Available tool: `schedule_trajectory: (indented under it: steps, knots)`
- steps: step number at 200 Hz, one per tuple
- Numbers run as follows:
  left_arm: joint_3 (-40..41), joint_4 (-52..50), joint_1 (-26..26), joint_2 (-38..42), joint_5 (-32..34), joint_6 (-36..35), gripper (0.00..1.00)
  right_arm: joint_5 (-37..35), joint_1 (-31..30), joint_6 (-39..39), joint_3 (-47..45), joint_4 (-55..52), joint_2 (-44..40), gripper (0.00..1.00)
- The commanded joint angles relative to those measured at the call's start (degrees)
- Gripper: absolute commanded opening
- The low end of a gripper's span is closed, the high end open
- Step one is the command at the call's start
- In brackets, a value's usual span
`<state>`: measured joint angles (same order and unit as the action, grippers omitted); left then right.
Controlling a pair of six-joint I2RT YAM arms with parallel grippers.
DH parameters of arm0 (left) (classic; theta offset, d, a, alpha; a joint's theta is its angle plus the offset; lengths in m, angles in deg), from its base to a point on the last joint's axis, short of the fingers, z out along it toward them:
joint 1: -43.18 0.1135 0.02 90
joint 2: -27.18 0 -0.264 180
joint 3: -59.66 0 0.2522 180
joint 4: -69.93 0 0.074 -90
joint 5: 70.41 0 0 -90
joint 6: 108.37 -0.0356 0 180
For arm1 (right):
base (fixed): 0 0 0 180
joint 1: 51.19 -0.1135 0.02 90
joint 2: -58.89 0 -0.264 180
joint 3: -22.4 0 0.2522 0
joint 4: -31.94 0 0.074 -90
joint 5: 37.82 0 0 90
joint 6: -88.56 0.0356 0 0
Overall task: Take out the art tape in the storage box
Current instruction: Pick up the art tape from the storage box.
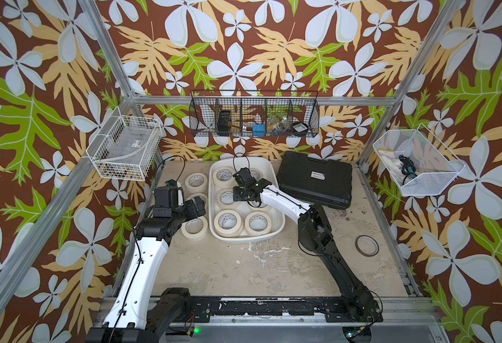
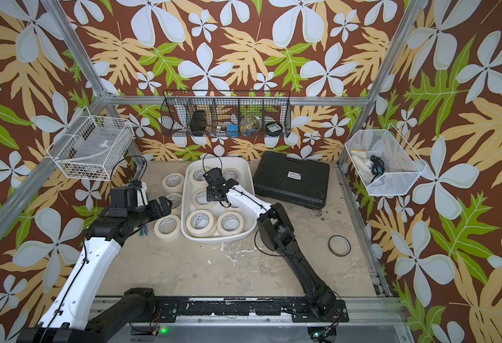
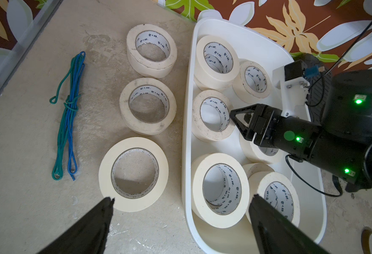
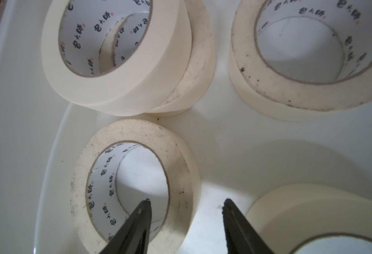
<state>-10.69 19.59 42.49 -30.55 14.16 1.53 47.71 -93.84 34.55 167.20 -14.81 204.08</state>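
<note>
Because one finger [image 4: 136,226] sits inside the core and the other outside the wall, your right tool [image 4: 186,200] straddles a roll of the art tape [image 4: 136,130], jaws half open and not yet pinching, a pose suited to lifting it by its wall. That roll lies in the storage box [image 1: 211,205] near the counter's [image 1: 244,267] far edge. Your left tool [image 3: 183,198] hangs wide open and empty above the rolls [image 3: 136,143] set out toward the left edge, clear of the box.

I saw the worn table [image 1: 244,267] holding the storage box [image 1: 244,239], art tape rolls [image 1: 195,228] beside it, a black case [image 1: 315,181], a dark ring [image 1: 366,245] and a cord [image 3: 67,118].
</note>
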Motion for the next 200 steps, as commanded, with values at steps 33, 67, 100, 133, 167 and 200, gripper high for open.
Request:
schedule_trajectory:
  steps: [33, 67, 100, 133, 167, 200]
  knots:
    - [0.8, 1.2, 0.1, 0.1, -0.5, 0.0, 1.00, 0.1, -0.6, 1.1, 0.5, 1.3, 1.9, 0.56]
    - [1.1, 1.4, 0.1, 0.1, -0.8, -0.1, 0.99, 0.4, -0.7, 1.4, 0.7, 1.6, 3.0, 0.52]
    - [1.5, 1.6, 0.1, 0.2, -1.0, 0.0, 0.99, 0.5, -0.6, 1.3, 1.2, 2.0, 3.5, 0.45]
    - [1.7, 1.9, 0.1, 0.2, -1.1, -0.1, 0.99, 0.6, -0.5, 1.3, 1.4, 2.2, 3.7, 0.36]
    - [1.7, 1.9, 0.1, 0.2, -1.2, -0.1, 0.99, 1.0, -0.3, 1.0, 1.5, 2.0, 2.6, 0.23]
    - [1.7, 1.9, 0.1, 0.2, -1.3, 0.0, 0.98, 0.8, -0.2, 0.1, 0.2, 1.8, -0.4, 0.17]
